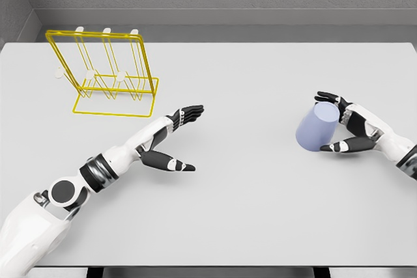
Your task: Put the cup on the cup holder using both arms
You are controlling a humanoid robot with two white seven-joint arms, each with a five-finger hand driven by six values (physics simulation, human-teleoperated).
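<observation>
The scene is lit brightly and evenly, as by soft light from overhead. Only faint, diffuse shadows are cast on the pale table [260,213], under the yellow wire rack [107,73] near its far left corner. No glare, blur or edge distortion is seen; everything is rendered sharply throughout.

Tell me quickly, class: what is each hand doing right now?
Left hand: open, fingers extended, holding nothing.
Right hand: still open around the upside-down blue cup.
</observation>
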